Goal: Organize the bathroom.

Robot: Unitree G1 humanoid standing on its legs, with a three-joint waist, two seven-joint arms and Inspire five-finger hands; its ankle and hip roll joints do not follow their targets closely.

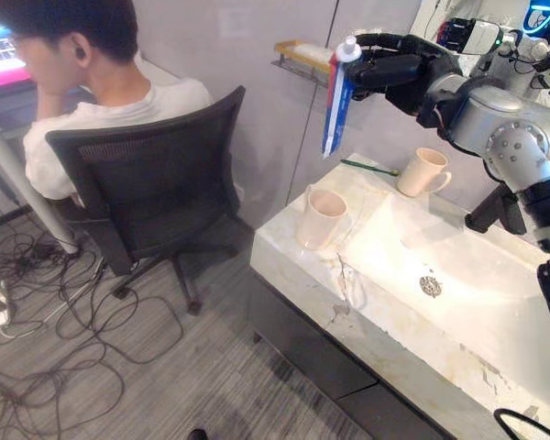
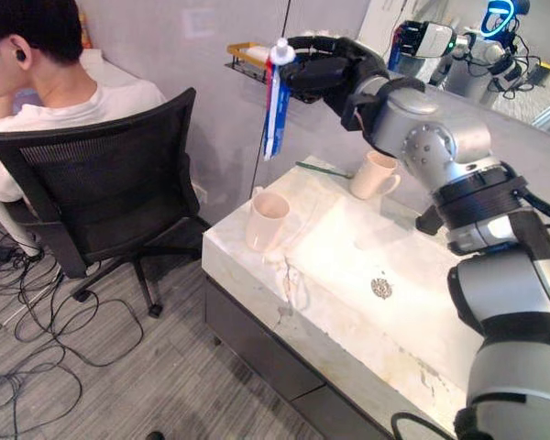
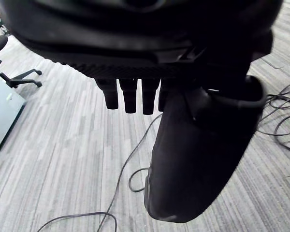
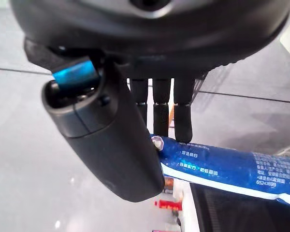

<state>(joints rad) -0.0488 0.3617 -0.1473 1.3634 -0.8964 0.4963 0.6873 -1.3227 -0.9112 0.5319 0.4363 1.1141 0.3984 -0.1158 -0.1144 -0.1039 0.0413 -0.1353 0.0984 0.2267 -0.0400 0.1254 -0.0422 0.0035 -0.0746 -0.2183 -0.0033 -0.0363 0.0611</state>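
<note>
A blue toothpaste tube with a white cap hangs cap-up from my right hand, which is shut on its top end, thumb against the fingers. The tube hangs in the air above the left end of the marble counter, just in front of a small wall shelf. Below it stands a beige cup. A second beige cup stands by the wall, with a green toothbrush lying on the counter beside it. My left hand hangs over the carpet, fingers relaxed and holding nothing.
A white sink basin with a drain takes up the counter's right part. A person sits in a black office chair left of the counter. Loose cables lie on the floor. A mirror hangs above the sink.
</note>
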